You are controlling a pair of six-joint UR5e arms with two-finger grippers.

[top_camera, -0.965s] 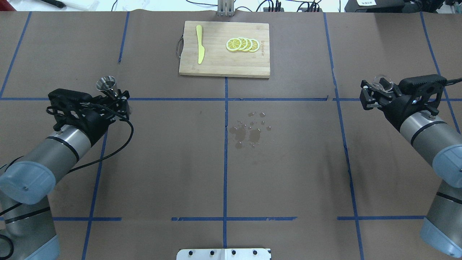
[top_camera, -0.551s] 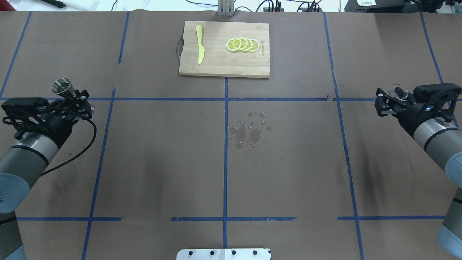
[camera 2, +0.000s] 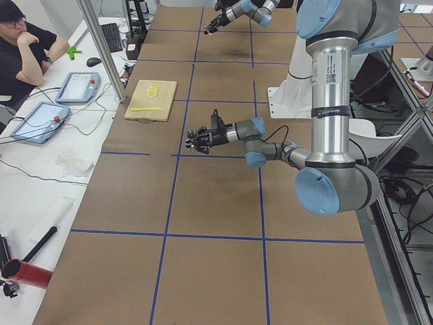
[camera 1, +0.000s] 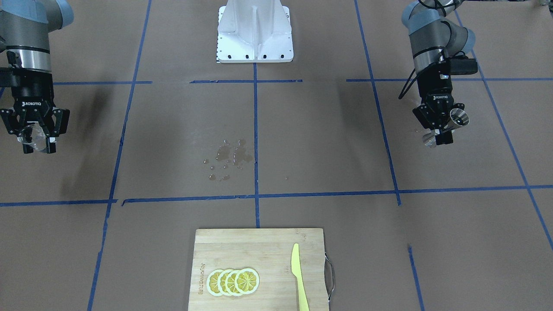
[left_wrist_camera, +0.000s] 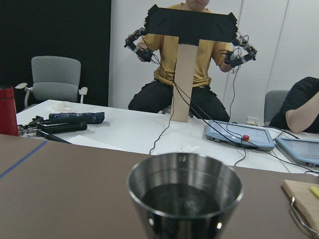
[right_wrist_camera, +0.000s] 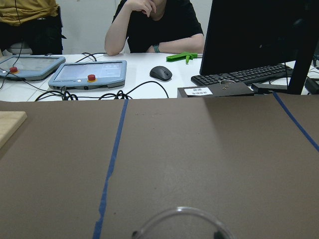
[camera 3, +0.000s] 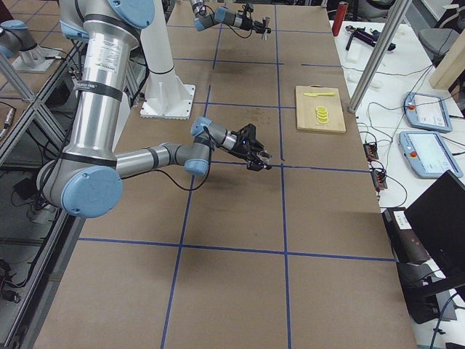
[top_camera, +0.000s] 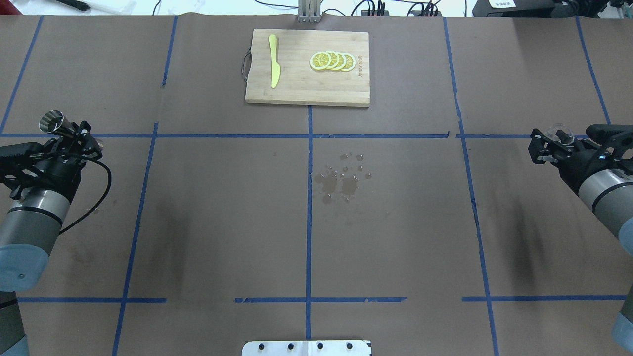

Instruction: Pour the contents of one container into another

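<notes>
My left gripper (camera 1: 443,129) pinches the jigger (left_wrist_camera: 185,196), liquid inside. My right gripper (camera 1: 38,144) clamps the glass (camera 1: 33,136); I can't make out its contents.

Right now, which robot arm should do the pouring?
Left. The right gripper is shut on the clear glass, the one to pour into; the left gripper holds the jigger, mouth up, to pour from. They are at opposite sides of the table, so they would likely need to meet first.
</notes>
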